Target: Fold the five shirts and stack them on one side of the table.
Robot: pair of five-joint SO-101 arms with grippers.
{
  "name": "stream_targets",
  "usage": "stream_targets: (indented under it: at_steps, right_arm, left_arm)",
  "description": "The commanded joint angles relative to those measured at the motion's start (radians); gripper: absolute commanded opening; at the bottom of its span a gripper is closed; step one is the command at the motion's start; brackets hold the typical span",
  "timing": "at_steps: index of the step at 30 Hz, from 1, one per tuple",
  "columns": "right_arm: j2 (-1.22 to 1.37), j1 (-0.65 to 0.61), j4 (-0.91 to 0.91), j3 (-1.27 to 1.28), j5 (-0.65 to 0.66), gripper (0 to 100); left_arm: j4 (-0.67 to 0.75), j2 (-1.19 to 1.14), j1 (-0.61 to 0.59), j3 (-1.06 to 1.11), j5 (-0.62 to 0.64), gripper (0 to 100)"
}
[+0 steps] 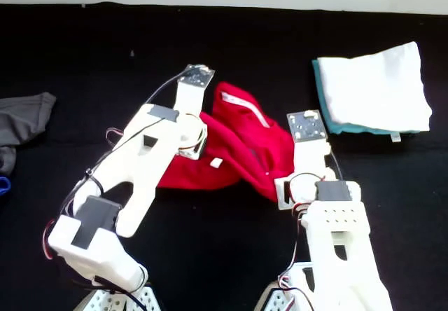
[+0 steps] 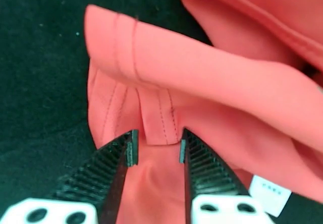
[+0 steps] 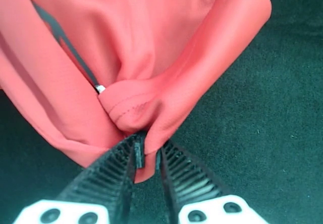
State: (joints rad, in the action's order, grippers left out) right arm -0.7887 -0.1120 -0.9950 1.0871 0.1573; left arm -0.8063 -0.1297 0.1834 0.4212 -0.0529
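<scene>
Centrally on the black desk [image 1: 231, 38], crumpled between both arms: the red shirt [image 1: 245, 143]. Pinching a hemmed fold of that shirt with the right fingers [image 3: 123, 166], pressed nearly together on the cloth. Holding the left fingers [image 2: 113, 161] spread apart just above the same shirt, with a stitched strip of red cloth lying in the gap between them. Stacked at the far right of the desk: a folded white shirt [image 1: 371, 87] on a teal shirt [image 1: 320, 101]. Bunched at the left edge, well apart: a grey shirt [image 1: 24, 118].

Red shirt [image 1: 241, 143] crumpled ctr, white shirt [image 1: 371, 90] folded rt.
</scene>
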Motion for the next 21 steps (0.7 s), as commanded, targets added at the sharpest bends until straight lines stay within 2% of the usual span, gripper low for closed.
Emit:
stream_targets:
  at_steps: [1, 9, 15, 19, 21]
  right_arm:
    - [-0.022, 0.008, 0.008, -0.012, 0.012, 0.6]
    - [-0.022, 0.012, 0.008, -0.007, 0.012, 0.6]
    - [-0.022, 0.012, 0.008, -0.002, 0.011, 0.6]
    - [-0.022, 0.012, 0.008, -0.001, 0.009, 0.6]
    - [-0.022, 0.012, 0.008, -0.001, 0.011, 0.6]
  left_arm:
    - [0.008, -0.008, 0.012, -0.045, 0.011, 15]
    - [0.023, -0.022, 0.071, -0.067, 0.006, 15]
    - [0.029, -0.131, 0.073, -0.119, 0.006, 14]
    - [-0.023, -0.127, 0.067, -0.160, 0.011, 0]
    - [-0.089, -0.093, 0.067, -0.193, 0.011, 2]
